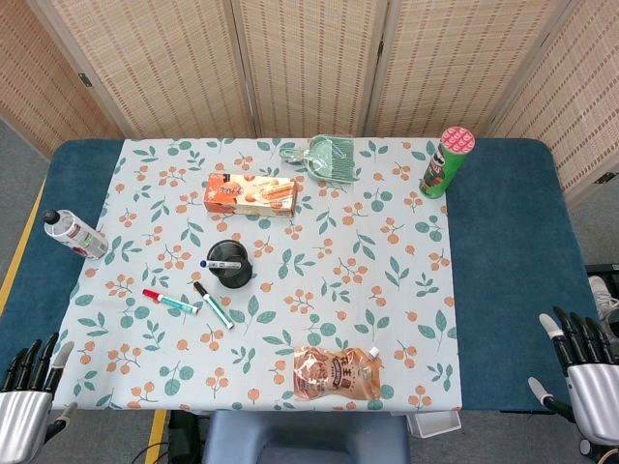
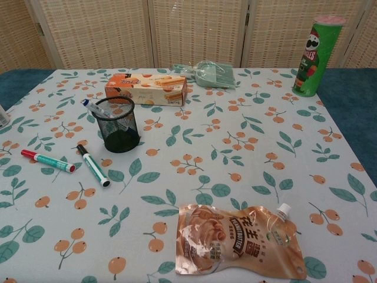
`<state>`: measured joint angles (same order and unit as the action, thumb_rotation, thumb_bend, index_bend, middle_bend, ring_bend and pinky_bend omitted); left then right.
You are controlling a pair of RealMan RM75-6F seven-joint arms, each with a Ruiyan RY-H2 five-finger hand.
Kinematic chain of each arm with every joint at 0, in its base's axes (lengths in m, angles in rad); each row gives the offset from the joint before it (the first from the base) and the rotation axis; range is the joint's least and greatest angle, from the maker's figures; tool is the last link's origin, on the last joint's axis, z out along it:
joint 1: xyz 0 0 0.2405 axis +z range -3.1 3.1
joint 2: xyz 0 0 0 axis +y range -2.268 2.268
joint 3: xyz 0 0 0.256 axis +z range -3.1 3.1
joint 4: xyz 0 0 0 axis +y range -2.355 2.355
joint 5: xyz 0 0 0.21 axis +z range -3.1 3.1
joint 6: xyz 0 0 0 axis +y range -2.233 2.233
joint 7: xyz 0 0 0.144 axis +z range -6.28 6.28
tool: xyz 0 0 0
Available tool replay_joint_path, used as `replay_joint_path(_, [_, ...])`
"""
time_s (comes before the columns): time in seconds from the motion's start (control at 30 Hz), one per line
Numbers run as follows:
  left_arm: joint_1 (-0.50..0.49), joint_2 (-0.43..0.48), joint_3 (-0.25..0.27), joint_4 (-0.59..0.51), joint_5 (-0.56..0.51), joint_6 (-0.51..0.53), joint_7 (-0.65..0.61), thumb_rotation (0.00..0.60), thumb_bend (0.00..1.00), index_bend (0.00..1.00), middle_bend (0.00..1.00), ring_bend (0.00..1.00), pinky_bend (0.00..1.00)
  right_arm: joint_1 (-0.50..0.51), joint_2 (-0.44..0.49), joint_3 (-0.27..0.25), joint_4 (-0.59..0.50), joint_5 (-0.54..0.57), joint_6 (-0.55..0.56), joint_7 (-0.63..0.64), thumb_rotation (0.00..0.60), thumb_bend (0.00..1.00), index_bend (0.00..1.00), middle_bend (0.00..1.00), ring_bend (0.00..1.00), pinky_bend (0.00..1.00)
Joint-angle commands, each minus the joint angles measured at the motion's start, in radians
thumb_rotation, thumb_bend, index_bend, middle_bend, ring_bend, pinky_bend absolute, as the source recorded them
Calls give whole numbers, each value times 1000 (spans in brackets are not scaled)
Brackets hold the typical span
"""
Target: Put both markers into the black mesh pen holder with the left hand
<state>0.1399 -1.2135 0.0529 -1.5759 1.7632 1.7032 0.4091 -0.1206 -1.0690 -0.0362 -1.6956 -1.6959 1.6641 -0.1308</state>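
Note:
The black mesh pen holder (image 1: 230, 263) (image 2: 118, 124) stands upright on the flowered cloth, left of centre. A blue-capped pen (image 1: 215, 262) (image 2: 93, 107) leans inside it. Two markers lie flat just in front of it, close together but apart: a red-capped one (image 1: 170, 302) (image 2: 48, 160) and a black-capped one (image 1: 213, 304) (image 2: 94, 165). My left hand (image 1: 29, 387) hangs off the table's near left corner, fingers spread and holding nothing, well away from the markers. My right hand (image 1: 585, 362) is at the near right corner, also spread and holding nothing. The chest view shows neither hand.
An orange cracker box (image 1: 253, 194) lies behind the holder. A green dustpan (image 1: 329, 158) sits at the back, a green chip can (image 1: 445, 162) at back right. A white bottle (image 1: 75, 232) stands at the left edge. A brown pouch (image 1: 337, 373) lies near the front.

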Motion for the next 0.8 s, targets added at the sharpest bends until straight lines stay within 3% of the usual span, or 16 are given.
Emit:
replay_joint_path(0.03, [-4, 0, -1, 0, -5, -8, 0, 600, 202, 0, 0, 0, 166, 0, 2, 2, 1, 3, 2, 4, 600, 204, 59, 0, 0, 12])
replay_joint_path(0.27, [-5, 5, 2, 1, 1, -2, -7, 600, 202, 0, 0, 0, 166, 2, -1, 4, 0, 4, -1, -2, 600, 204, 59, 0, 0, 12])
replay_joint_path(0.37, [-12, 1, 3, 25, 44, 24, -28, 600, 202, 0, 22, 44, 166, 6, -4, 4, -2, 3, -9, -12, 600, 204, 59, 0, 0, 12])
replay_joint_path(0.47, [-22, -1, 7, 45, 69, 30, -57, 600, 203, 0, 113, 120, 166, 8, -8, 6, -3, 7, -14, -21, 600, 204, 59, 0, 0, 12])
replay_joint_path(0.57, [-53, 4, -4, 53, 89, 20, -100, 600, 203, 27, 294, 249, 199, 15, -15, 9, -5, 13, -28, -41, 600, 205, 59, 0, 0, 12])
replay_joint_path(0.63, [-80, 14, -12, 47, 96, -3, -111, 600, 203, 49, 425, 350, 291, 22, -20, 11, -7, 21, -44, -54, 600, 204, 59, 0, 0, 12])
replay_joint_path(0.8, [-179, 73, -38, -11, 101, -121, -129, 600, 203, 98, 775, 692, 735, 54, -32, 33, -8, 74, -108, -83, 600, 205, 59, 0, 0, 12])
